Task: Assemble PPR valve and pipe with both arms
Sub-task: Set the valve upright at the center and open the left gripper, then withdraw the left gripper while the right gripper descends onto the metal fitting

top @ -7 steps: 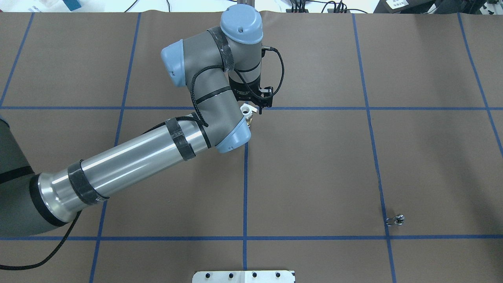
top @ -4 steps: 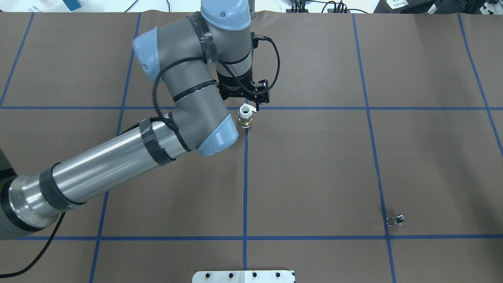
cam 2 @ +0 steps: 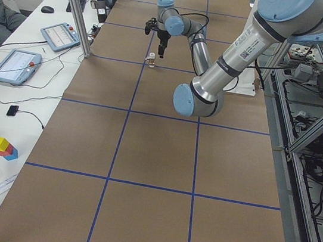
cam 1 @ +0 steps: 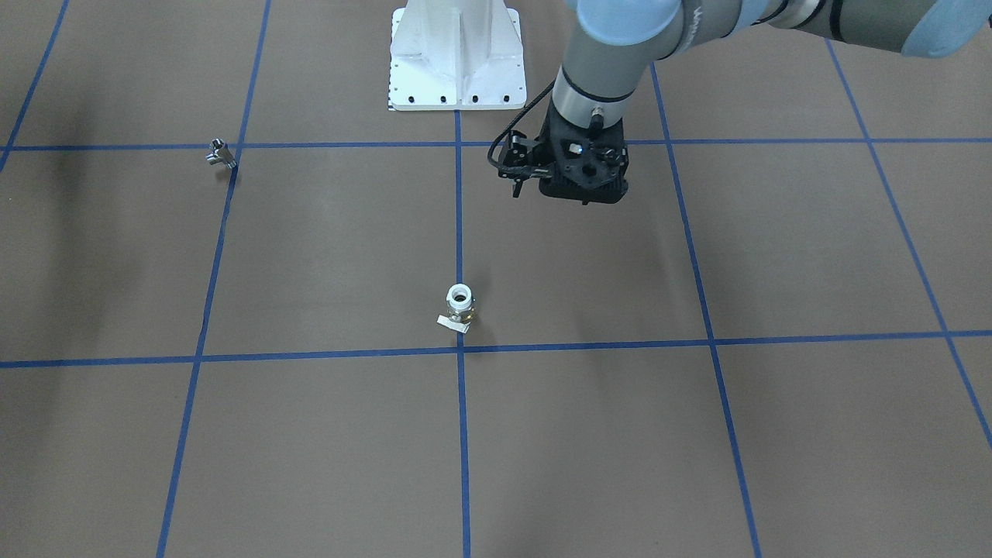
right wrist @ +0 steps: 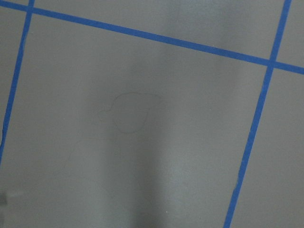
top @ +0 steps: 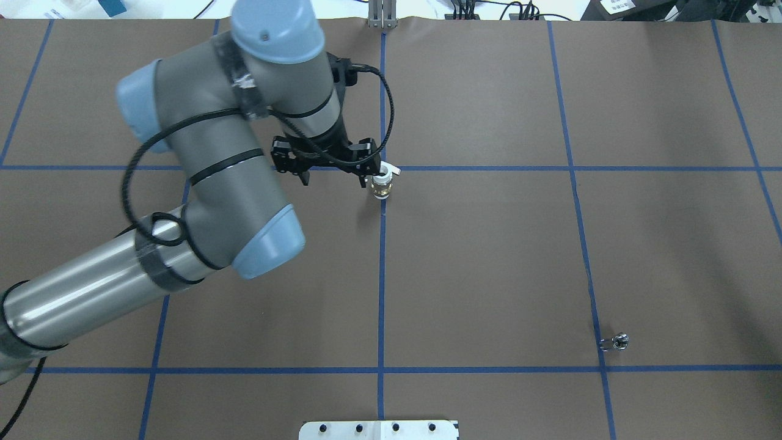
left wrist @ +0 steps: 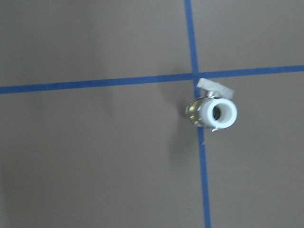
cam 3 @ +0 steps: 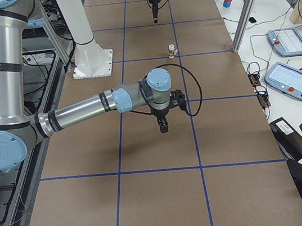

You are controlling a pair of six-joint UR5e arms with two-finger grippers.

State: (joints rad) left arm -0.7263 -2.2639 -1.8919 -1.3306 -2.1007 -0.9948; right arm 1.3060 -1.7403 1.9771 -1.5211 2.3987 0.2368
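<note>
A white-and-brass PPR valve stands upright on the blue tape crossing, ungripped. My left gripper hangs raised beside it, fingers wide, empty; of the right gripper I cannot tell the spread. I'd come down plumb and centred, lest a finger tip it.

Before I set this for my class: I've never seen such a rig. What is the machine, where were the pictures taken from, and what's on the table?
It is a robot with two jointed arms, each ending in a two-finger gripper. One camera looks down from behind it, one faces it, two watch from either end of the table, and one rides on each wrist. On the table a white-and-brass valve stands upright; a small metal fitting lies far from it. The left gripper hangs open near the valve, holding nothing. Whether the right gripper is open I cannot tell.
</note>
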